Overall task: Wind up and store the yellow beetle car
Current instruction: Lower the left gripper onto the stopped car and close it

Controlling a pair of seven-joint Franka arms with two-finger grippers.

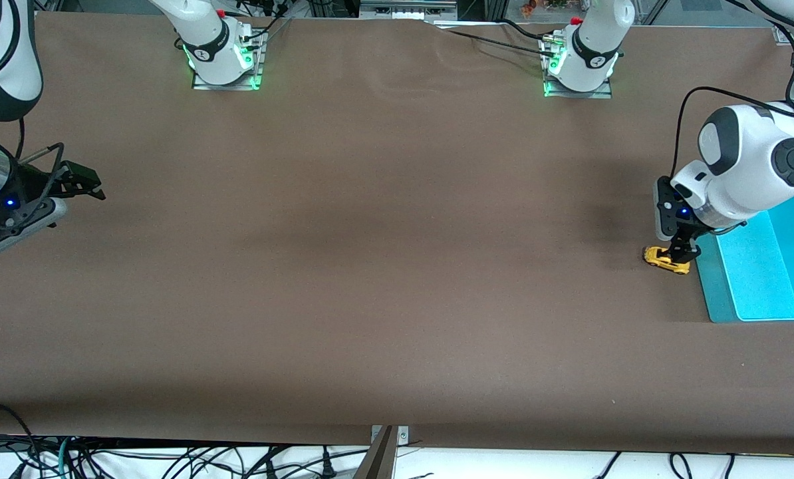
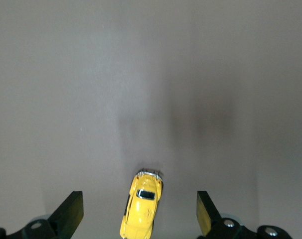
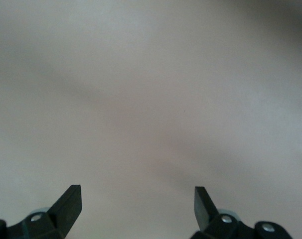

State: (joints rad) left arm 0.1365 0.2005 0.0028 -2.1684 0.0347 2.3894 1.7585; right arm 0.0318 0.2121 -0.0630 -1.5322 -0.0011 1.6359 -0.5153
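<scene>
My left gripper hangs over the yellow beetle car, fingers spread wide with the car below them and touching neither. The car sits on the brown table just beside the cyan bin, on the bin's side toward the right arm's end. I judge it light, hard and glossy, so its rounded roof would likely slip from a pinch; I would close on its flat flanks, low near the wheels, and press gently. Its wheels may let it roll if I nudge it. My right gripper waits well apart from the bin, at the right arm's end of the table, fingers also spread, holding nothing
</scene>
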